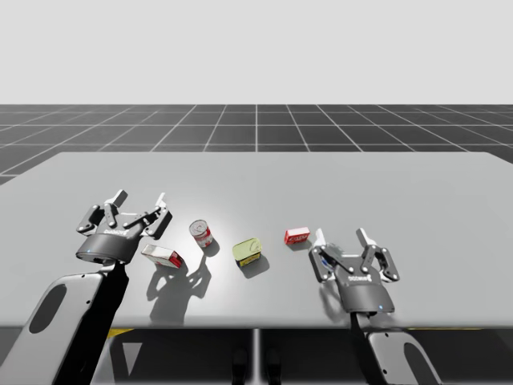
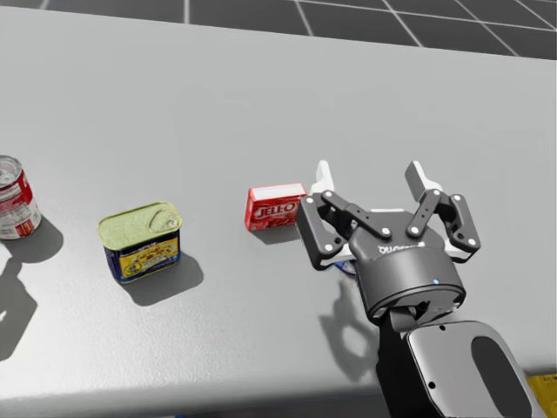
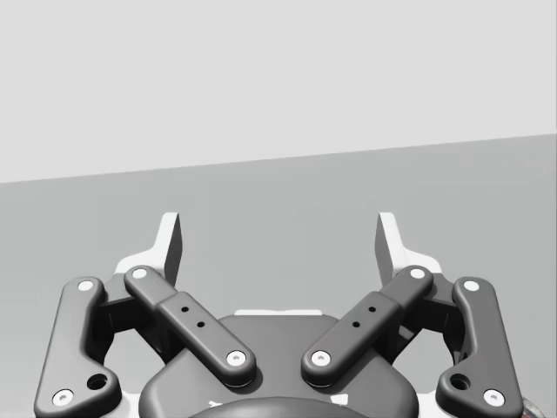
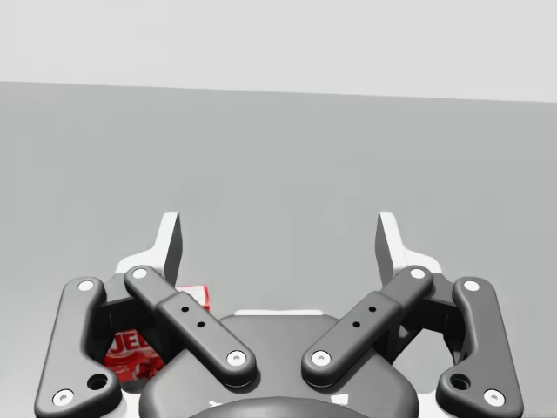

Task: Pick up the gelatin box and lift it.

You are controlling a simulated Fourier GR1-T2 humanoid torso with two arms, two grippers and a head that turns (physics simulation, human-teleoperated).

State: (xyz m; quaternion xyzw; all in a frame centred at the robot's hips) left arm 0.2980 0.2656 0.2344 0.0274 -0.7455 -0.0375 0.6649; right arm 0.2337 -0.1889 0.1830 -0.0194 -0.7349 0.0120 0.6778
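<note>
The gelatin box [image 1: 296,235] [image 2: 275,206] is small, red and white, and stands on its long narrow side on the grey table [image 1: 321,184]. My right gripper [image 1: 342,242] [image 2: 372,185] [image 4: 278,237] hovers open just right of it, nothing between its fingers. In the right wrist view the box [image 4: 139,348] peeks out beside and behind the left finger linkage. My left gripper [image 1: 140,200] [image 3: 278,237] stands open at the table's left, above a longer red and white box [image 1: 161,256].
A red and white can [image 1: 200,233] [image 2: 13,198] stands left of centre. A squat tin with a yellow-green lid [image 1: 247,252] [image 2: 140,239] sits between the can and the gelatin box. The table's front edge runs close under both arms.
</note>
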